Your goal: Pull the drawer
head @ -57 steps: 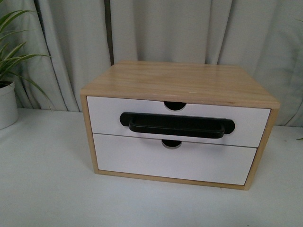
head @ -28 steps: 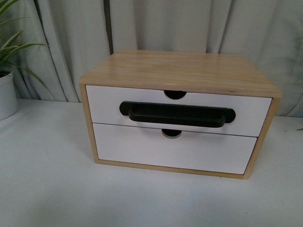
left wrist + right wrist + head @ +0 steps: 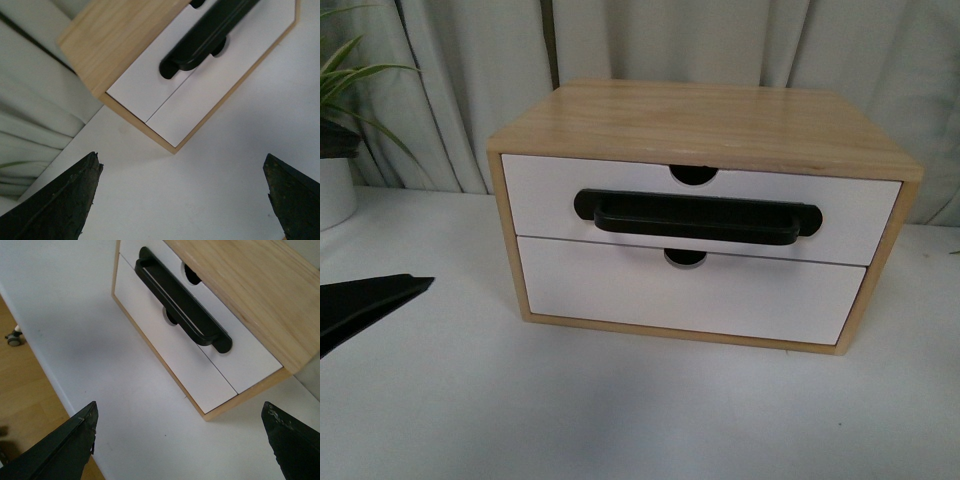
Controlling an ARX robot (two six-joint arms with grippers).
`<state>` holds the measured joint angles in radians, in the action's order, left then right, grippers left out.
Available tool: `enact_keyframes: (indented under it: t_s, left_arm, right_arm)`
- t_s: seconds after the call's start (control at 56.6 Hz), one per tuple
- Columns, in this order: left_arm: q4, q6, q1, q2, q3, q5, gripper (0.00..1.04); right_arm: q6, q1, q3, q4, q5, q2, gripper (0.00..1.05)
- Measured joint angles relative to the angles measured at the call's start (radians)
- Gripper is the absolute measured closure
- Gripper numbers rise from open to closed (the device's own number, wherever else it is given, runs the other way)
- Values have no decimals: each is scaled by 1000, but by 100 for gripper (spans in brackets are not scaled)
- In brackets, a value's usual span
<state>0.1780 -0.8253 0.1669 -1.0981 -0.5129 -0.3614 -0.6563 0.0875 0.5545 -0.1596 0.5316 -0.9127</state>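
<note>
Front view: white-fronted drawer (image 3: pixel 548 197) is shut; left gripper (image 3: pixel 181 167) and right gripper (image 3: pixel 179 412), both spread, should grasp black bar handle (image 3: pixel 696 217) centrally.

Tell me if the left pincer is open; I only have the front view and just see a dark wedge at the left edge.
Observer: The left wrist view shows the left pincer open wide, empty, short of the drawer.
Operator: And the right one? It's not in my view.
Observer: The right pincer is open too, holding nothing, apart from the black bar handle.
</note>
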Motion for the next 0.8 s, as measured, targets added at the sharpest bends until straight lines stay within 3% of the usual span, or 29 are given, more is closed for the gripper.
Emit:
enact_keyframes:
  t_s: [0.3,0.795]
  left_arm:
    - [-179,-202,95,-227,-196,-3,6]
    - [-176,-279,207,-496,-415,10,6]
  right_arm:
    - [-214,-3,91,-18,29,-183,9]
    - [-332,75,187,37,3,-410,9]
